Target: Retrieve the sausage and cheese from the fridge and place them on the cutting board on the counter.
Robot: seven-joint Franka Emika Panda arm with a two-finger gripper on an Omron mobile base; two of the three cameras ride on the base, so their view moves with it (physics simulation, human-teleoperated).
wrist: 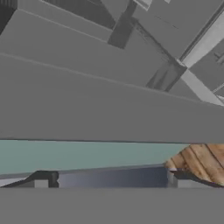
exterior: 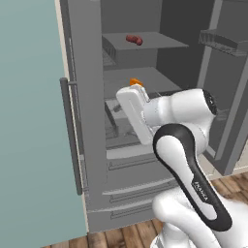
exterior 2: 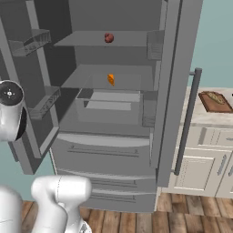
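Note:
The fridge (exterior: pixel 92 145) stands with both doors swung open. The reddish-brown sausage (exterior: pixel 133 39) lies on the upper shelf and appears again in the right base view (exterior 2: pixel 108 37). One shelf down sits the orange cheese (exterior 2: pixel 111 79); in the left base view the cheese (exterior: pixel 135 82) peeks out just above my white hand (exterior: pixel 131 112). My gripper (wrist: pixel 111 180) is open, its fingertips (wrist: pixel 43 179) wide apart with nothing between them, facing grey fridge panels. The brown cutting board (exterior 2: pixel 215 101) rests on the pale counter (exterior 2: pixel 200 119) right of the fridge.
The left door's bar handle (exterior: pixel 71 135) juts toward me, and the right door's handle (exterior 2: pixel 185 123) stands in front of the cream cabinets (exterior 2: pixel 200 168). Door bins (exterior 2: pixel 32 42) line the open doors. Lower drawers (exterior 2: pixel 104 150) sit closed above the wooden floor (exterior 2: pixel 182 214).

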